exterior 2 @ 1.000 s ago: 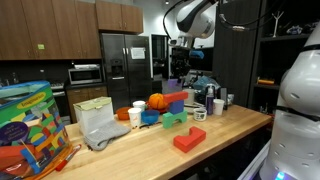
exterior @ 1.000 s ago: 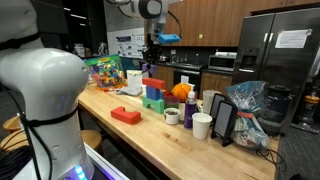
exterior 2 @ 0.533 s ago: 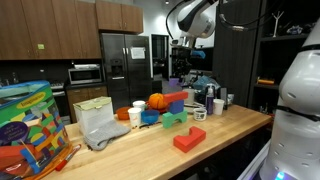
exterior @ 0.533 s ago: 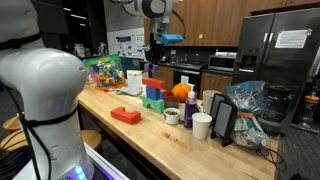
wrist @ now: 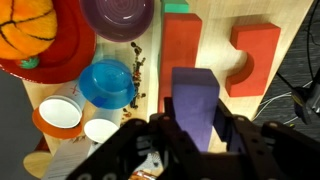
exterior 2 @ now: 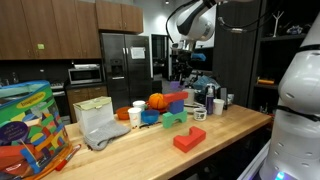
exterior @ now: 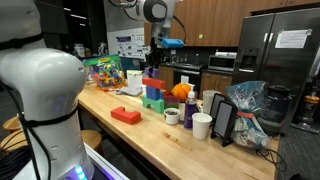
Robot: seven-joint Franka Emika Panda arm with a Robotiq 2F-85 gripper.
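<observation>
No lettering can be read anywhere. The white sheet (exterior: 293, 39) on the refrigerator door and the poster (exterior: 127, 44) on the far wall carry print too small to make out. So does the colourful box (exterior 2: 25, 125) at the bench's end.

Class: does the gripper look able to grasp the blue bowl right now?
Probably not: the gripper is shut on the purple block, leaving no free jaws, though the blue bowl lies uncovered.
</observation>
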